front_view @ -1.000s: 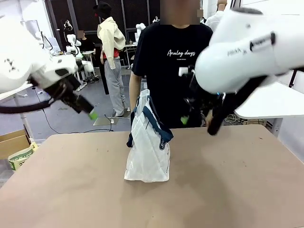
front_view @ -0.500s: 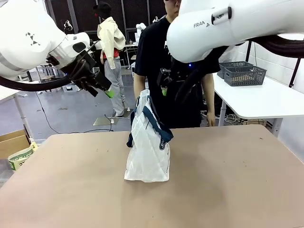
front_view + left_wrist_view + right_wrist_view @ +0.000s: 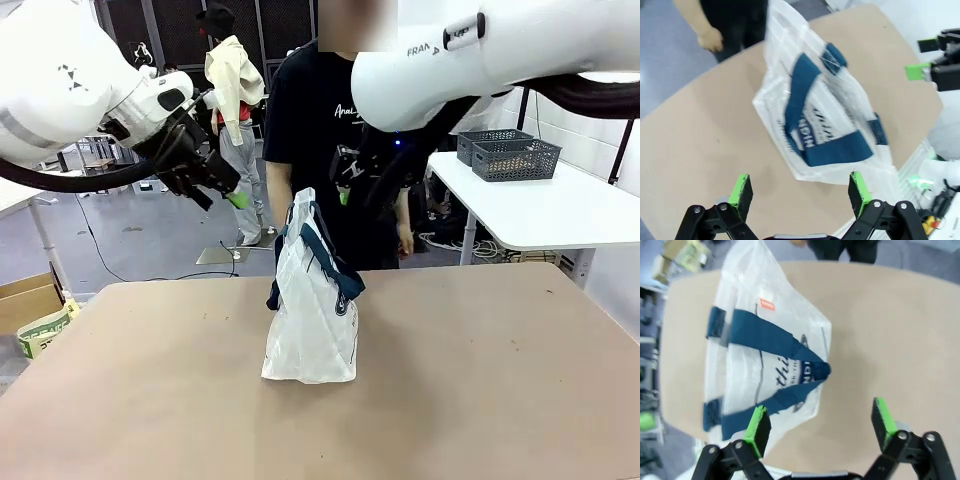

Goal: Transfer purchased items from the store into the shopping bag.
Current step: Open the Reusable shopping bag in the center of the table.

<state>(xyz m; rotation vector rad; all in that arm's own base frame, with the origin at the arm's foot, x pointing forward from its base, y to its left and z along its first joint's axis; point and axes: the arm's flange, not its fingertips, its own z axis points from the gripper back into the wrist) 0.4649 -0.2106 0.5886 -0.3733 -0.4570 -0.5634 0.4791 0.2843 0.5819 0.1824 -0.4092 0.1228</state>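
Observation:
The shopping bag (image 3: 310, 310) stands on the brown table (image 3: 480, 380), translucent white with navy straps and a navy logo. My left gripper (image 3: 228, 191) hovers high to its upper left, open and empty. My right gripper (image 3: 345, 190) hangs open just to the right of the bag's top. From above, the left wrist view shows the bag (image 3: 815, 115) beyond my open gripper (image 3: 800, 192). The right wrist view shows the bag (image 3: 770, 355) past my open gripper (image 3: 821, 425). The purchased items are out of view. The store is not on this table.
A person in a black T-shirt (image 3: 320, 120) stands at the far edge behind the bag, one hand (image 3: 404, 240) hanging down. Two dark grey lattice baskets (image 3: 505, 152) sit on a white side table (image 3: 560, 210) at the back right. A cardboard box (image 3: 30, 300) is on the floor at the left.
My left gripper swung right and up toward the bag. My right arm rose and its gripper moved left toward the bag. The person shifted left.

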